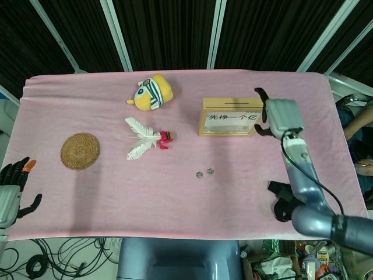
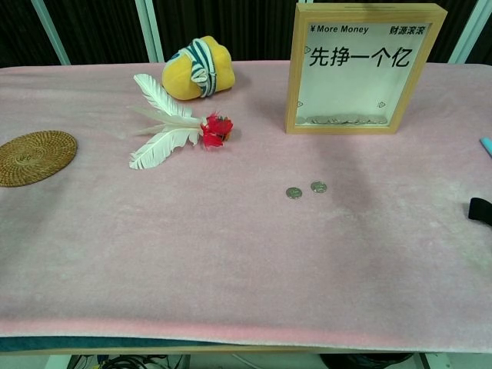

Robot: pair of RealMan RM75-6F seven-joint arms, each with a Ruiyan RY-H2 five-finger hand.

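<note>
A wooden framed coin box [image 1: 228, 116] [image 2: 361, 65] stands upright at the back right, with several coins [image 2: 342, 120] lying along its bottom. My right hand [image 1: 280, 116] hovers just right of the box, fingers spread toward it and holding nothing. Two loose coins [image 1: 204, 172] [image 2: 306, 189] lie on the pink cloth in front of the box. My left hand [image 1: 11, 189] hangs off the table's front left corner, fingers apart and empty. The chest view shows neither hand.
A yellow plush toy [image 1: 151, 92] [image 2: 196, 68] sits at the back. White feathers with a red flower [image 1: 145, 140] [image 2: 173, 123] lie before it. A woven coaster [image 1: 80, 151] [image 2: 34, 157] is at left. A black strap [image 1: 285, 201] [image 2: 480, 209] lies at the right edge.
</note>
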